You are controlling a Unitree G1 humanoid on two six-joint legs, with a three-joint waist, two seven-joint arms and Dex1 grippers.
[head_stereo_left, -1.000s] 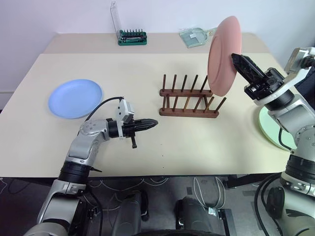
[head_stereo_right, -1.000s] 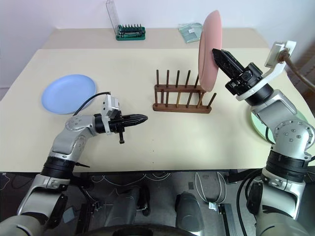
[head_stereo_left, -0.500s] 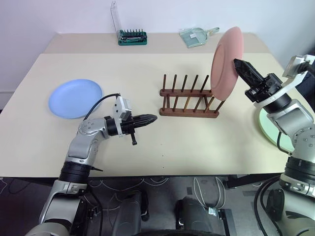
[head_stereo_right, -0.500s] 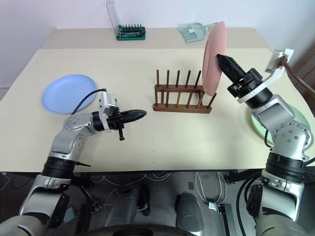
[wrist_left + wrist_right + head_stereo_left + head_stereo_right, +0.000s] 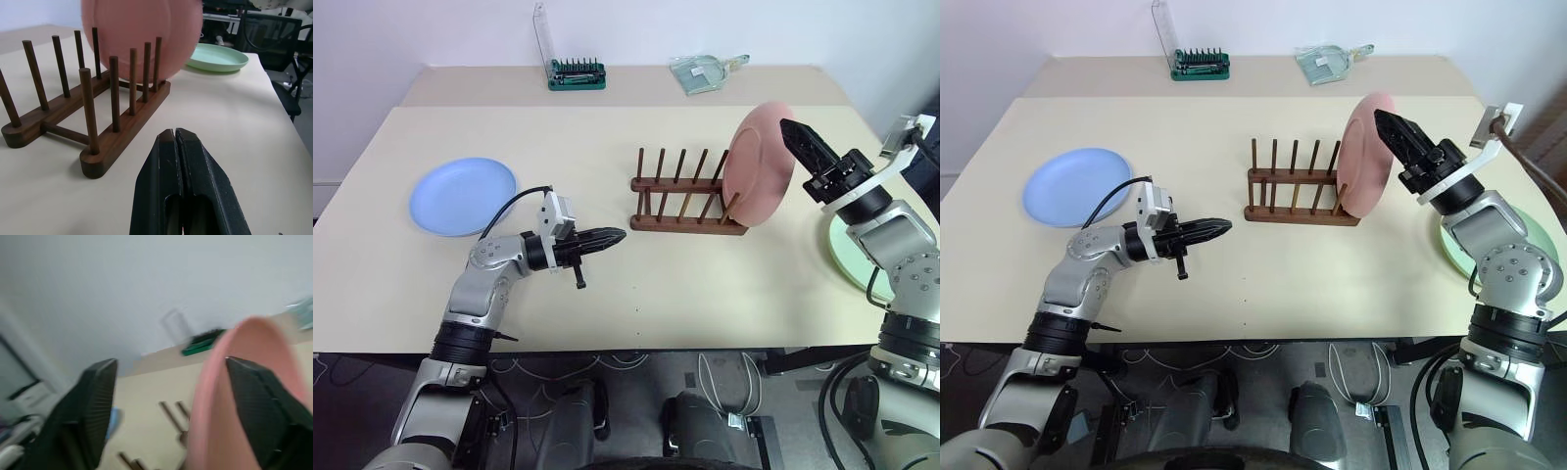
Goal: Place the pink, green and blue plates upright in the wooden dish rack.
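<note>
Right gripper (image 5: 1393, 130) has its fingers spread wide around the pink plate (image 5: 1367, 157), which sits tilted at the wooden dish rack's (image 5: 1299, 191) end pegs. Looks barely seated, so it could flop onto the desk (image 5: 1234, 264).

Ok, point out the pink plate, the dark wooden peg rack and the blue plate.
pink plate (image 5: 759, 166), left eye view, centre of its face
dark wooden peg rack (image 5: 688, 225), left eye view, front rail
blue plate (image 5: 462, 196), left eye view, its middle
</note>
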